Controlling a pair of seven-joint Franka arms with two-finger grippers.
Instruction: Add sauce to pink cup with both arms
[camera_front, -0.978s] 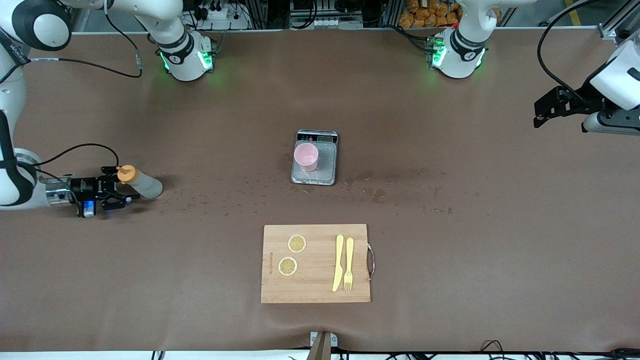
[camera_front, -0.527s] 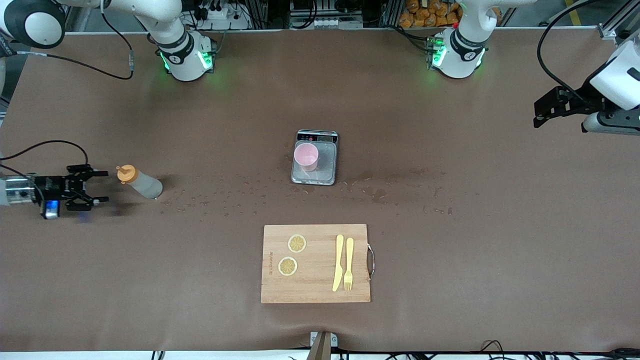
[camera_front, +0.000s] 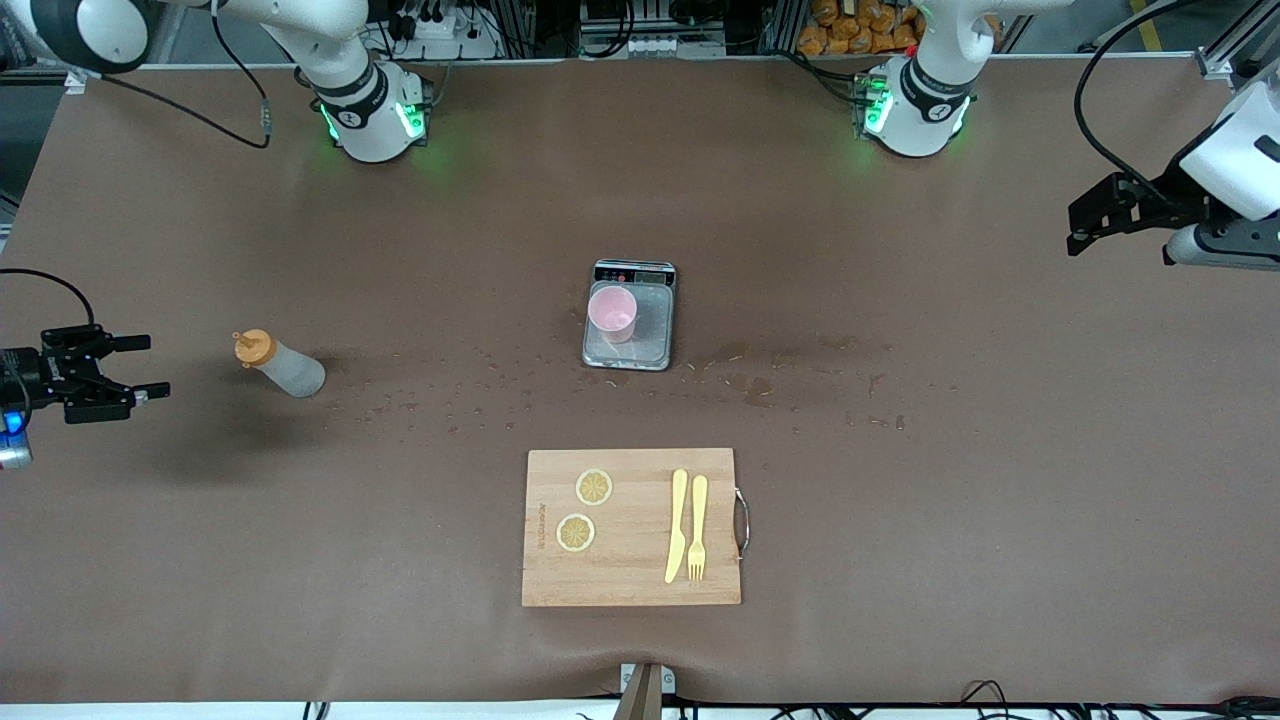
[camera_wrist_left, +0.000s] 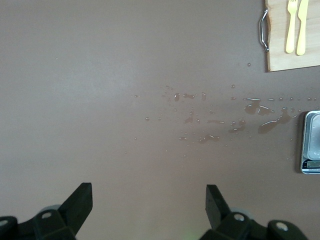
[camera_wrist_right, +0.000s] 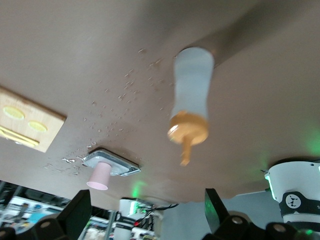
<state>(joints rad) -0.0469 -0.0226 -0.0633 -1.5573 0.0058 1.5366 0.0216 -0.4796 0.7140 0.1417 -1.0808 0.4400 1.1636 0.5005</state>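
Observation:
The sauce bottle (camera_front: 280, 365), whitish with an orange nozzle cap, stands free on the table toward the right arm's end. My right gripper (camera_front: 155, 366) is open and empty at that end's edge, a good gap away from the bottle and facing it. Its wrist view shows the bottle (camera_wrist_right: 190, 100) ahead of the open right gripper (camera_wrist_right: 147, 205). The pink cup (camera_front: 611, 312) stands on the grey scale (camera_front: 650, 345) at mid-table, also seen as the cup (camera_wrist_right: 100, 176). My left gripper (camera_front: 1075, 228) waits open over the left arm's end, with nothing inside the left gripper (camera_wrist_left: 148, 200).
A wooden cutting board (camera_front: 632, 527) lies nearer the camera than the scale, with two lemon slices (camera_front: 585, 510) and a yellow knife and fork (camera_front: 687, 525) on it. Wet droplets (camera_front: 450, 385) are scattered between bottle and scale, and more spill (camera_front: 790, 375) lies toward the left arm's end.
The right gripper, which was around the bottle's top, has let go and drawn back toward the right arm's end of the table. The bottle stays put. The left arm has not moved.

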